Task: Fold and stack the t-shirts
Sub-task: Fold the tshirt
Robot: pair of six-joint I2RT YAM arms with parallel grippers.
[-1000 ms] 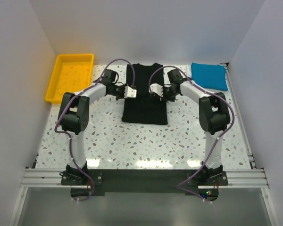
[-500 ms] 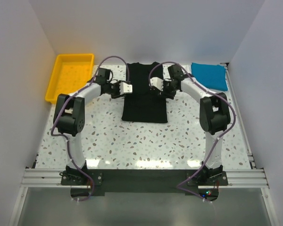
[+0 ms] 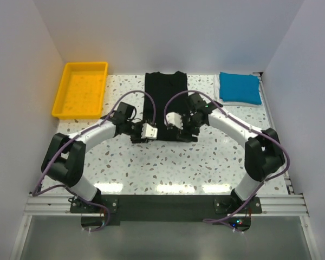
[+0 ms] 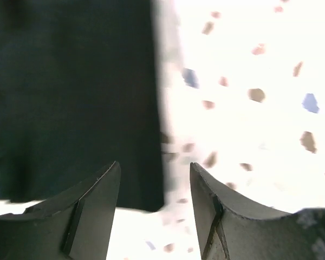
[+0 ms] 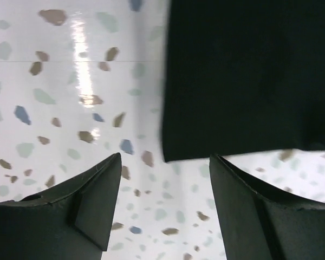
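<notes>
Fingers of the left gripper (image 4: pixel 154 173) stand apart with nothing between them. Their gap sits at the bottom centre of the left wrist view, just below the corner of the black t-shirt (image 4: pixel 70 97). The dark cloth fills the left half of that frame, and the speckled table (image 4: pixel 249 70) fills the right half. The right gripper (image 5: pixel 165 162) is spread and empty too. Its gap sits just under the shirt's corner in the right wrist view, where the fabric takes up the upper right.

In the top view both grippers sit low over the near hem of the shirt, close together at centre frame, with the left one at the hem's left end. The shirt lies flat as a long narrow strip, running from centre frame up to the table's far edge. A yellow tray (image 3: pixel 58 103) rests at the upper left. A blue folded garment (image 3: pixel 239 88) lies at the upper right, well apart from the black shirt.
</notes>
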